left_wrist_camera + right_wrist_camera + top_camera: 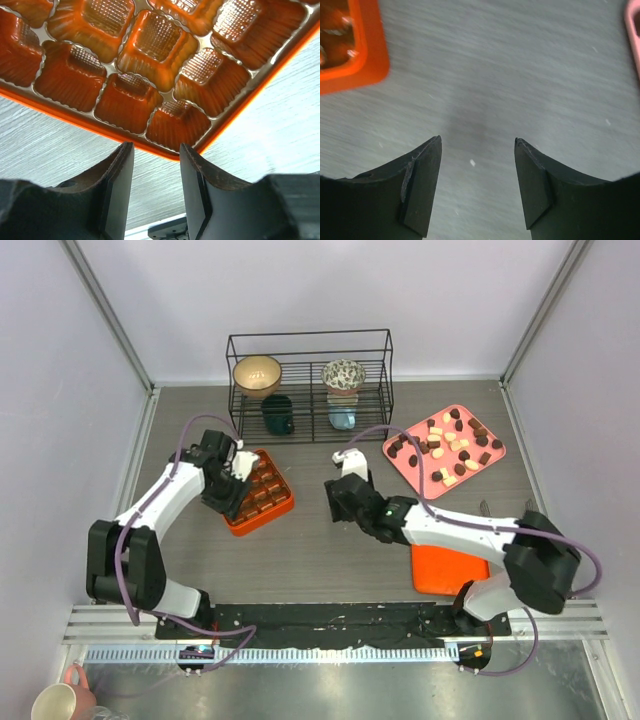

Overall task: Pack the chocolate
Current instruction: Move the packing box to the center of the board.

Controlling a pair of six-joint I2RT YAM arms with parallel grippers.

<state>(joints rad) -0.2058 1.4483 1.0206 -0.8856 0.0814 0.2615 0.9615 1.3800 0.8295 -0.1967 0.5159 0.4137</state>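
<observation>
The table [330, 540] holds everything needed, but packing has, by my reading, barely begun or not begun at all. The pink tray [499, 453] lies well off to the right of the right pincer [477, 140] and a little beyond it. All the chocolate [447, 445] I can see sits on that tray. The orange lid [440, 570] lies behind the right pincer, beside its arm's base. The box [285, 508] lies right under the left pincer [156, 147], one corner just ahead of its fingertips. Every cell the left wrist view shows is bare. From above I cannot tell whether the farther cells hold anything.

The left pincer stands moderately parted with nothing between its jaws. The right pincer is wider, also holding nothing, over bare table between box and tray. Nearly every piece is left to carry across, and then the lid goes on.

Counts:
- one rack [310, 337]
- one tray, one lid, one box
- two bowls [257, 373]
- three mugs [277, 415]
- chocolate: roughly two dozen pieces, too crowded for an exact tally
</observation>
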